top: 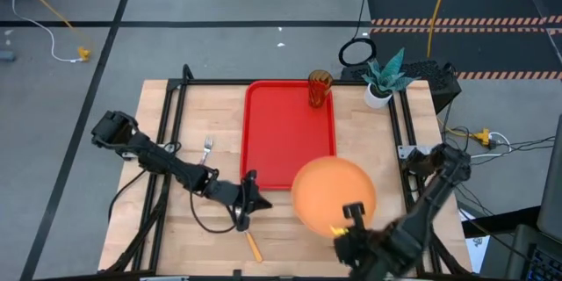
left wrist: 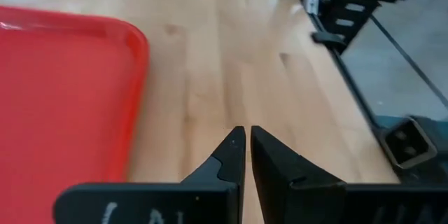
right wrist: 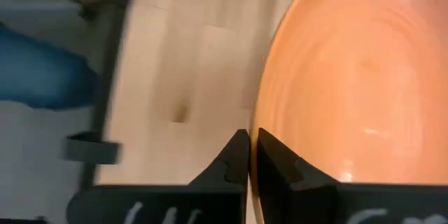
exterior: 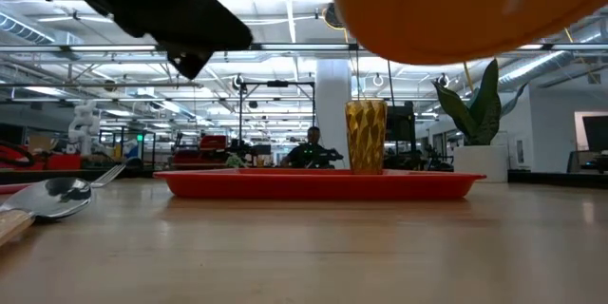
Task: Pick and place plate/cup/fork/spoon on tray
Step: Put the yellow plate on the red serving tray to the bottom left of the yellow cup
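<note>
My right gripper is shut on the orange plate, which hangs above the table over the near right corner of the red tray; the low view shows the plate high up. The amber cup stands upright in the tray's far right corner. The fork lies on the table left of the tray. The spoon lies near the front edge, its bowl close in the low view. My left gripper is shut and empty, above the table by the spoon. My right gripper pinches the plate's near rim between its two fingers, which come from the table's near side, pointing mostly down. The plate is lifted clear of table and tray, reaching away from the fingers toward the tray, slightly tilted in the low view.
A white pot with a teal plant stands at the far right, just beyond the tray's corner. Black frame rails run along the table's left and right sides. A person shows far behind the table.
</note>
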Robot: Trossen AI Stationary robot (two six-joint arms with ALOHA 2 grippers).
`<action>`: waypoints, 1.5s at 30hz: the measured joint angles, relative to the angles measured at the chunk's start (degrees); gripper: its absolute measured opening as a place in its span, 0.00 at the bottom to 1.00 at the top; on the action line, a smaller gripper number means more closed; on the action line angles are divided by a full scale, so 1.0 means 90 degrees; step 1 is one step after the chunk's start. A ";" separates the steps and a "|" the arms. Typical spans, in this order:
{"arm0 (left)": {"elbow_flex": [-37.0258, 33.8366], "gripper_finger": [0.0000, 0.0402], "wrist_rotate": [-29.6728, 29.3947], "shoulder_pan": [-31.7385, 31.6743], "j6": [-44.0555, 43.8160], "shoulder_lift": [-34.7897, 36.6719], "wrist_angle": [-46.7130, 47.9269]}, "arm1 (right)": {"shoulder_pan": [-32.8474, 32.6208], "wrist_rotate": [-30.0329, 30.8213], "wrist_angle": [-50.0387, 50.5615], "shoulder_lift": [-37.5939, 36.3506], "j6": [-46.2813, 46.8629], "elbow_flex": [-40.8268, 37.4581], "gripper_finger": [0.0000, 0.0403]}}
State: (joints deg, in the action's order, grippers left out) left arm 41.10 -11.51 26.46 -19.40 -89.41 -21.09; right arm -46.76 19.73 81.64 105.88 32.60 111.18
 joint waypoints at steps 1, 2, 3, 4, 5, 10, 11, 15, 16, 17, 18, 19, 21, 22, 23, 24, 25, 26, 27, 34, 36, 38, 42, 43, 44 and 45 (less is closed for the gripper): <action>0.0000 0.06 0.0002 0.0088 -0.0101 -0.0002 0.0049 | 0.0125 0.0007 0.0090 -0.0014 -0.0183 0.0000 0.00; 0.0000 0.06 0.0003 0.0174 -0.0212 0.0000 0.0132 | 0.0250 0.0035 0.0165 -0.0030 -0.0366 -0.0002 0.00; 0.0000 0.06 0.0002 0.0262 -0.0312 0.0000 0.0235 | 0.0399 0.0098 0.0202 -0.0049 -0.0552 -0.0002 0.00; 0.0000 0.06 0.0001 0.0356 -0.0430 0.0000 0.0362 | 0.0541 0.0147 0.0212 -0.0075 -0.0753 -0.0002 0.00; 0.0000 0.06 0.0001 0.0439 -0.0556 0.0000 0.0481 | 0.0686 0.0181 0.0225 -0.0109 -0.0980 -0.0002 0.00; 0.0000 0.06 -0.0203 0.0831 -0.1214 0.0000 0.0914 | 0.1510 0.0354 0.0053 -0.0140 -0.2063 -0.0002 0.00; 0.0000 0.06 -0.0250 0.0898 -0.1321 0.0000 0.0951 | 0.1676 0.0351 -0.0020 -0.0140 -0.2236 -0.0002 0.00; 0.0000 0.06 -0.0503 0.1186 -0.1692 0.0000 0.1100 | 0.2306 0.0310 -0.0440 -0.0140 -0.2885 -0.0002 0.00; 0.0000 0.06 -0.0568 0.1262 -0.1735 0.0000 0.1104 | 0.2448 0.0313 -0.0563 -0.0140 -0.3044 -0.0002 0.00; 0.0000 0.06 -0.0630 0.1329 -0.1764 0.0000 0.1103 | 0.2569 0.0313 -0.0676 -0.0140 -0.3185 -0.0002 0.00; 0.0000 0.06 -0.0719 0.1397 -0.1790 0.0000 0.1105 | 0.2684 0.0312 -0.0805 -0.0140 -0.3324 -0.0002 0.00; 0.0000 0.06 -0.0810 0.1461 -0.1821 0.0000 0.1122 | 0.2788 0.0311 -0.0930 -0.0140 -0.3459 -0.0002 0.00; 0.0000 0.06 -0.1003 0.1558 -0.1874 0.0000 0.1187 | 0.2984 0.0311 -0.1258 -0.0140 -0.3712 -0.0032 0.00; 0.0000 0.06 -0.1065 0.1602 -0.1883 0.0000 0.1201 | 0.3078 0.0311 -0.1493 -0.0140 -0.3834 -0.0084 0.00; 0.0000 0.06 -0.1091 0.1636 -0.1885 0.0000 0.1209 | 0.3173 0.0308 -0.1706 -0.0140 -0.3957 -0.0145 0.00; 0.0000 0.06 -0.1118 0.1664 -0.1905 0.0000 0.1218 | 0.3258 0.0304 -0.1854 -0.0139 -0.4060 -0.0208 0.00; 0.0000 0.06 -0.1127 0.1681 -0.1909 0.0000 0.1234 | 0.3334 0.0303 -0.1970 -0.0135 -0.4131 -0.0273 0.00; 0.0000 0.06 -0.1129 0.1702 -0.1914 0.0000 0.1239 | 0.3407 0.0303 -0.2070 -0.0135 -0.4197 -0.0336 0.00; 0.0000 0.06 -0.1129 0.1709 -0.1932 0.0000 0.1247 | 0.3484 0.0303 -0.2168 -0.0135 -0.4258 -0.0411 0.00; 0.0000 0.06 -0.1289 0.1704 -0.2074 0.0000 0.1499 | 0.3961 -0.0005 -0.3176 -0.0135 -0.4630 -0.1132 0.00; 0.0000 0.06 -0.1292 0.1693 -0.2098 0.0000 0.1540 | 0.4097 -0.0180 -0.3510 -0.0135 -0.4717 -0.1385 0.00; 0.0000 0.06 -0.1292 0.1693 -0.2130 0.0003 0.1550 | 0.4232 -0.0245 -0.3699 -0.0135 -0.4762 -0.1638 0.00; 0.0000 0.06 -0.1291 0.1664 -0.2136 0.0003 0.1556 | 0.4462 -0.0232 -0.4277 -0.0135 -0.4930 -0.2161 0.00; 0.0000 0.06 -0.1292 0.1644 -0.2137 0.0003 0.1559 | 0.4508 -0.0264 -0.4381 -0.0135 -0.4953 -0.2285 0.00; 0.0000 0.06 -0.1292 0.1617 -0.2138 0.0003 0.1560 | 0.4557 -0.0361 -0.4488 -0.0135 -0.4978 -0.2395 0.00; 0.0000 0.06 -0.1293 0.1591 -0.2137 0.0003 0.1560 | 0.4605 -0.0467 -0.4620 -0.0135 -0.5015 -0.2504 0.00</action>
State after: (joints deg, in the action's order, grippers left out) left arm 41.10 -23.14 40.77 -38.63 -89.38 -7.05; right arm -5.31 15.53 40.06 104.66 -12.53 88.64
